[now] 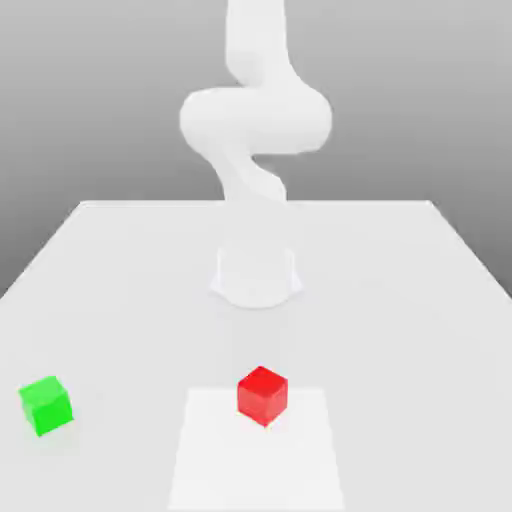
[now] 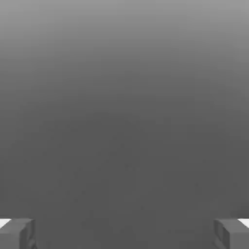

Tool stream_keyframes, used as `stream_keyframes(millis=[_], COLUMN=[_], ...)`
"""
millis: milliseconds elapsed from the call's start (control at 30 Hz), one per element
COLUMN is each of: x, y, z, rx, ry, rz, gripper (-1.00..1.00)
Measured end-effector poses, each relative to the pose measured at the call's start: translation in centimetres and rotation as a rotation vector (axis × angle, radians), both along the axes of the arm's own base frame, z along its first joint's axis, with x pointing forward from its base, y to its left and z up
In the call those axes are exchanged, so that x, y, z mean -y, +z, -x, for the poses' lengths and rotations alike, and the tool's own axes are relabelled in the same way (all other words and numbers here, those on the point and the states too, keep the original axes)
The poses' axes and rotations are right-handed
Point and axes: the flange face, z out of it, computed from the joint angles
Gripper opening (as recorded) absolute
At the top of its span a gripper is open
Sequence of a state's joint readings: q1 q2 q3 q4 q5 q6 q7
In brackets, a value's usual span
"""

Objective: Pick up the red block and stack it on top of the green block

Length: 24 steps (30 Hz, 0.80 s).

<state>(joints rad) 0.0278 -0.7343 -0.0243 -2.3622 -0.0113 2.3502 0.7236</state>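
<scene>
Centrally, toward the near edge of the white surface (image 1: 420, 300): red block (image 1: 262, 394), resting on a paler square patch (image 1: 258, 460). Well apart, toward the exterior view's left: green block (image 1: 45, 404). Behind both: white arm (image 1: 255, 120). Claw (image 2: 124, 233) spread wide, clamping nothing.

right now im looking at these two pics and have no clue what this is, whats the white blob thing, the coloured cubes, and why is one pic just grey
The white shape is a robot arm, rendered in a simulator, standing at the back of a pale table. That picture comes from a camera in front of the arm. On the table sit two small cubes, apart from each other: a red block near the middle front and a green block toward the exterior view's left. The grey picture comes from a camera on the arm's hand; the two grey pieces at its edge are the gripper fingers, spread open. Nothing is held.
</scene>
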Motion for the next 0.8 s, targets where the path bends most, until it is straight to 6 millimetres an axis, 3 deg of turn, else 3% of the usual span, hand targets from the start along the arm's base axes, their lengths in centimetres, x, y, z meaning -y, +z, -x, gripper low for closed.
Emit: stream_keyframes(millis=[133,300,433,567,633,800], x=[0.0,-0.5,-0.9,-1.1,-1.3,-1.1], y=[-9.9,-22.4,-32.5,-42.8,-46.2,-51.0], z=[-3.7,-4.8,-3.0,1.3,2.4,2.9], rx=[-0.147,-0.324,-0.472,-0.630,-0.664,-0.676], ry=[0.138,0.328,0.504,0.710,0.763,0.774], rz=[0.085,0.177,0.240,0.291,0.302,0.305], gripper=[0.00,0.00,0.00,0.00,0.00,0.00])
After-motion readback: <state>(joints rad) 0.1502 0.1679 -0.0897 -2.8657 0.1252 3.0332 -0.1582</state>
